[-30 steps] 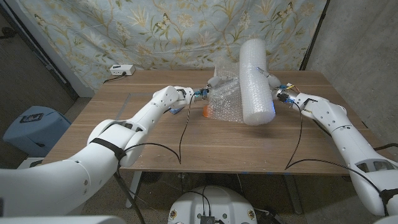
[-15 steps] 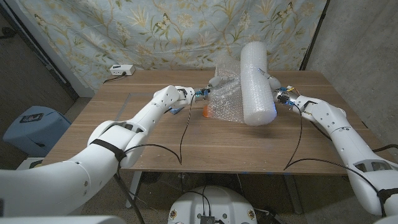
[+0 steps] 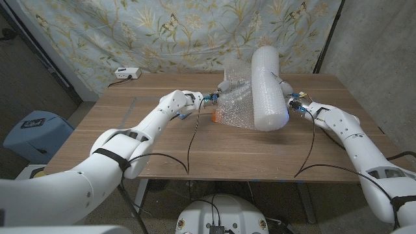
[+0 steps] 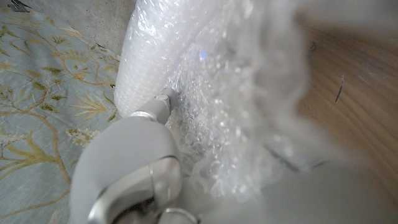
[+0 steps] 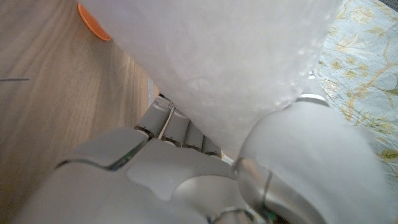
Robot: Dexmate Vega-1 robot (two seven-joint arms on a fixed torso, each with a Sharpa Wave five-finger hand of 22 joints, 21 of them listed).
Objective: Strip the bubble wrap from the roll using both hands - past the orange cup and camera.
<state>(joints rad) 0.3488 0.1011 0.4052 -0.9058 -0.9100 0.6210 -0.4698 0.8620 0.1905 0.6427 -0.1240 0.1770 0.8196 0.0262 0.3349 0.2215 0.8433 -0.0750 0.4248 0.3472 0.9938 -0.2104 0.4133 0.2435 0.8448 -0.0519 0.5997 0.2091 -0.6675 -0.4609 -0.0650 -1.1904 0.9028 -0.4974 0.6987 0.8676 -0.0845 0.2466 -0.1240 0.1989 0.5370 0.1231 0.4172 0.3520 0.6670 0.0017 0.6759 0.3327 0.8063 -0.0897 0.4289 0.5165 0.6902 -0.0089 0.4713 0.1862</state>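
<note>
**Bubble wrap roll, held aloft, centre-right of frame**

Change since the earlier frame: slight; the right hand [image 3: 294,102] has edged rightward. The left hand [image 3: 214,97] is mostly hidden behind the loose clear bubble-wrap sheet [image 3: 234,104], which it grips. The right hand holds the thick white bubble wrap roll [image 3: 268,88], tilted above the wooden bench [image 3: 162,140]. The small orange cup [image 3: 215,117] is partly covered.

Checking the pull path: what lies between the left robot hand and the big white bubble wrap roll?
In the head view, a loose clear bubble wrap sheet spans from the left robot hand to the white roll.
</note>
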